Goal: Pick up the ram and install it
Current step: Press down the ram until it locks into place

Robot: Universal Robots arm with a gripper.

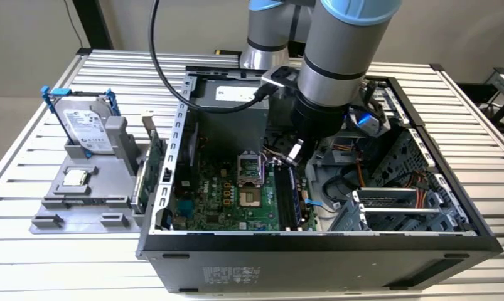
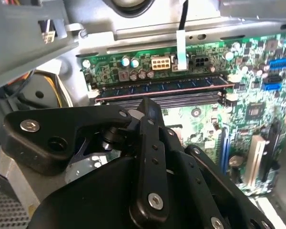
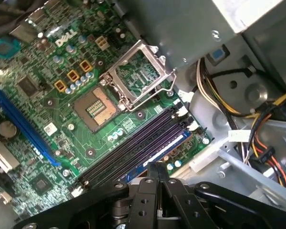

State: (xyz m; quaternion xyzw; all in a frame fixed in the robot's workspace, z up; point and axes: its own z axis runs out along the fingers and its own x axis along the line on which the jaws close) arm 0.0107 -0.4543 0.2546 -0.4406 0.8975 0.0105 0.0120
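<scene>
Here the arm (image 1: 339, 69) is reaching down into the open case (image 1: 319, 241), which is lying on the slatted table (image 1: 34, 251). The end effector (image 1: 295, 152) is hanging just above the memory slots (image 1: 289, 197), which run along the edge of the motherboard (image 1: 226, 194) on the exterior view's right. In both wrist views its black fingers (image 3: 155, 179) are lying pressed together, tips meeting, with nothing pinched between them.

The ram (image 2: 162, 87) is sitting in the slots, a bluish-green stick with dark chips standing on edge, with white latches (image 2: 230, 77) at the ends of the slot bank. In the first wrist view its blue edge (image 3: 164, 150) is showing in the slot closest to the fingertips, directly beneath them, while the neighbouring slots (image 3: 133, 143) are showing dark channels. Whether the fingertips are touching the stick I cannot tell.

Beside the slots the CPU socket (image 3: 96, 107) is lying bare, its metal frame (image 3: 136, 76) tilted up. On the exterior view's left, outside the case, a grey holder (image 1: 84, 188) is carrying a drive (image 1: 88, 128) with blue handles and a green card (image 1: 155, 166) standing on edge.
</scene>
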